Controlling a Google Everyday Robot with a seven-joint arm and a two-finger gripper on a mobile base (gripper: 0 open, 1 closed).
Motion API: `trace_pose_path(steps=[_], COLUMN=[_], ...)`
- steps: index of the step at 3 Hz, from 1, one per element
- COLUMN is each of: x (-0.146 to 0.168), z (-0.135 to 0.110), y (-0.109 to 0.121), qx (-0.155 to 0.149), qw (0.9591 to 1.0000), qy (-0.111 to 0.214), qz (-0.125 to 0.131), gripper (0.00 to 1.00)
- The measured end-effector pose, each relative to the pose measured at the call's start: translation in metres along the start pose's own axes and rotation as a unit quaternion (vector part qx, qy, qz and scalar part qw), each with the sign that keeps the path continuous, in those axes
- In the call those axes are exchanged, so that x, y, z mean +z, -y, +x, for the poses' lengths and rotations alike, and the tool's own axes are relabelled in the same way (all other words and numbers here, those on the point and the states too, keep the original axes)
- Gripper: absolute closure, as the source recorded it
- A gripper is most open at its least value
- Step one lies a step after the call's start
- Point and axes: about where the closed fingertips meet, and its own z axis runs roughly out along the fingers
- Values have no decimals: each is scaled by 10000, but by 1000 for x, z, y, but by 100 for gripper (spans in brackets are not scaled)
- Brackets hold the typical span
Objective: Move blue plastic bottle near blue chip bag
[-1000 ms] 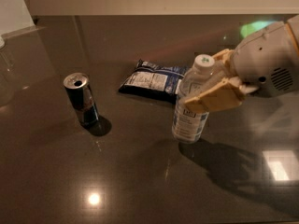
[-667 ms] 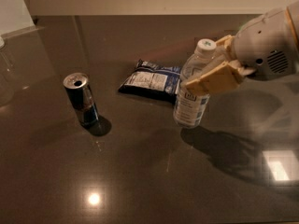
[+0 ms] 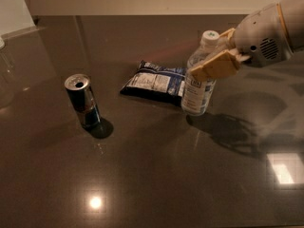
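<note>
The blue plastic bottle (image 3: pixel 195 90), clear with a white cap and a pale label, stands upright on the dark table. Its base is right beside the right end of the blue chip bag (image 3: pixel 154 83), touching or almost touching it. The bag lies flat with its white printed panel up. My gripper (image 3: pixel 207 53) reaches in from the right and is shut on the bottle's shoulder. One tan finger (image 3: pixel 216 64) crosses the front of the bottle, and the other (image 3: pixel 228 33) shows behind the cap.
A dark metal can (image 3: pixel 82 100) stands upright to the left of the bag. A clear glass object (image 3: pixel 4 75) sits at the table's left edge. The dark glossy table (image 3: pixel 152 175) extends toward the front.
The gripper has carried the bottle away from the camera, closer to the right end of the chip bag. The can and the bag have not moved.
</note>
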Motion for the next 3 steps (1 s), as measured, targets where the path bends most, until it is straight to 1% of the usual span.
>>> trace_pose_path(steps=[1,2,3], x=[5,3,3], z=[14,21,29], y=[25,40,49], qx=[189,274,311], qw=[9997,9993,9990], qy=[-79,-102,-150], qz=[127,228,288], gripper=[100,100,82])
